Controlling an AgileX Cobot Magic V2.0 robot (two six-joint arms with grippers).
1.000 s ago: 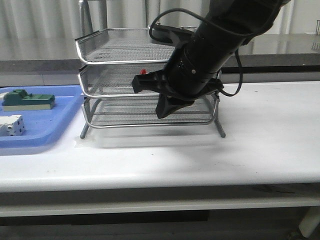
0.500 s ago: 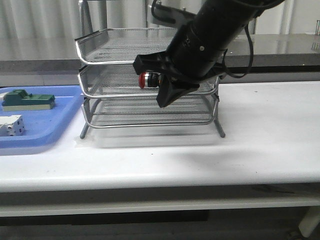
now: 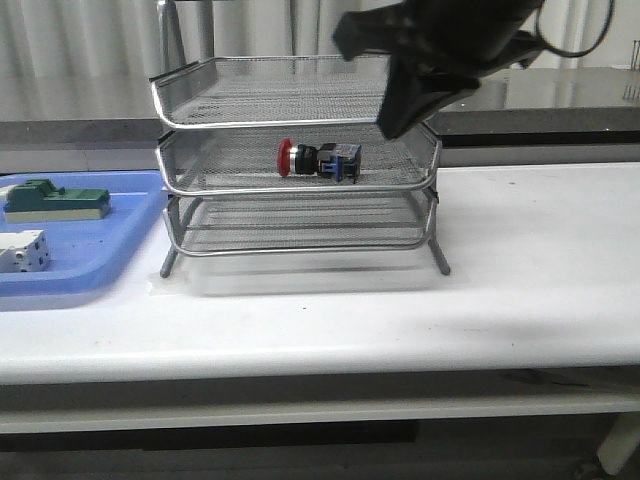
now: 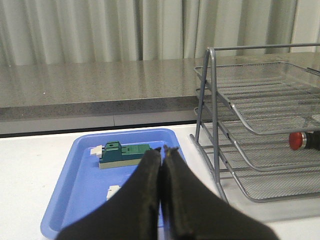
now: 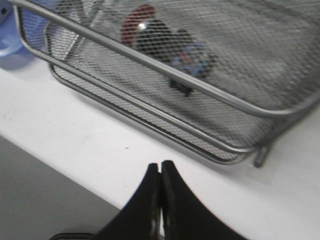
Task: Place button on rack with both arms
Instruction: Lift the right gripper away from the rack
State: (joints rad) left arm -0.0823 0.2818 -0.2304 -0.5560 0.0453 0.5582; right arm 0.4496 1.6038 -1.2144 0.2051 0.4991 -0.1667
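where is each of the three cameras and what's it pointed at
Front view: faces forward over the table at the rack, the button in its middle tier; the right arm shows at top.
Left wrist view: on the left arm, looking over the blue tray to the rack's side; shut left gripper shows.
Right wrist view: on the right arm, looking down through the mesh at the button; shut right gripper shows.
Shared: all three show rack and button.

Lab-like test bench: white table (image 3: 520, 290), grey curtain (image 4: 100, 25), blue parts tray (image 4: 80, 200).
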